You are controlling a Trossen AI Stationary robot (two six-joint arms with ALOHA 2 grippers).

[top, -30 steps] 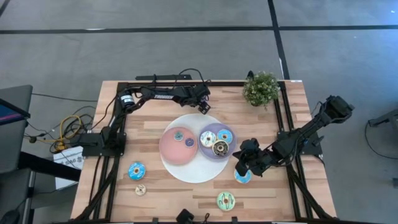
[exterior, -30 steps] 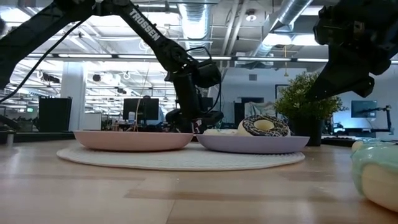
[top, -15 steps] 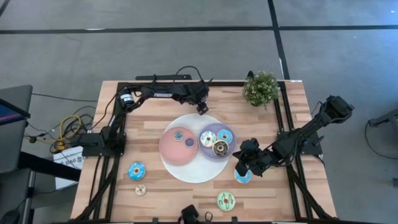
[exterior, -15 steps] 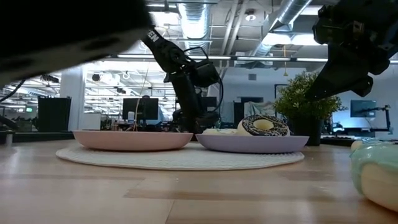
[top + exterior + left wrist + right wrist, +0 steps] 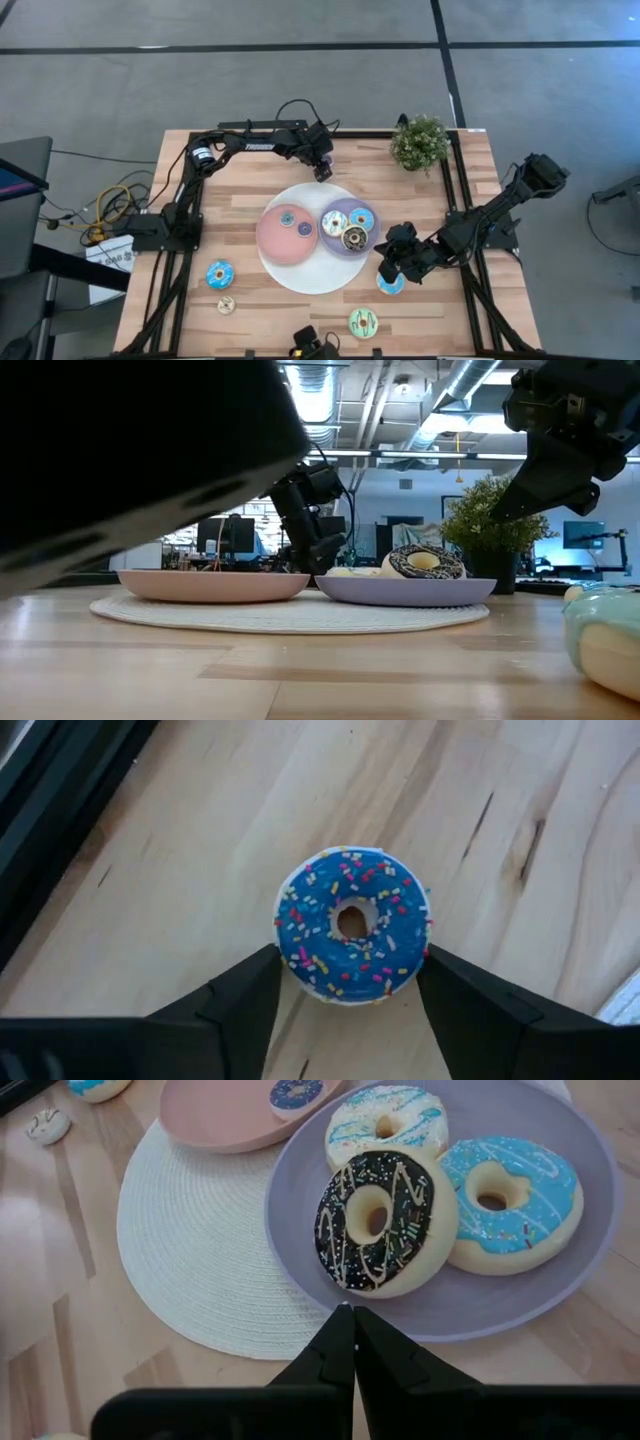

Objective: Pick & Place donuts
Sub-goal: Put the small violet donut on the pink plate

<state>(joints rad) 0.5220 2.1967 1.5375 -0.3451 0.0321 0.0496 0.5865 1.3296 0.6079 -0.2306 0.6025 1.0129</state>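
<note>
Wooden table (image 5: 250, 190), left to right: the left gripper (image 5: 321, 170) at the far edge straddles a small blue donut (image 5: 351, 924), fingers (image 5: 240, 1005) apart, flanking it, not visibly clamped. Pink plate (image 5: 285, 232) holds two small donuts, purple plate (image 5: 338, 240) three. The right gripper (image 5: 390, 268), fingers pressed together and empty, waits beside it; an off-centre pinch could squirt the blue donut sideways.

Light: bright, even, from ceiling lights (image 5: 312, 400) | Shadows: soft | Blur: dark shape (image 5: 130, 450) blocking my low view
</note>
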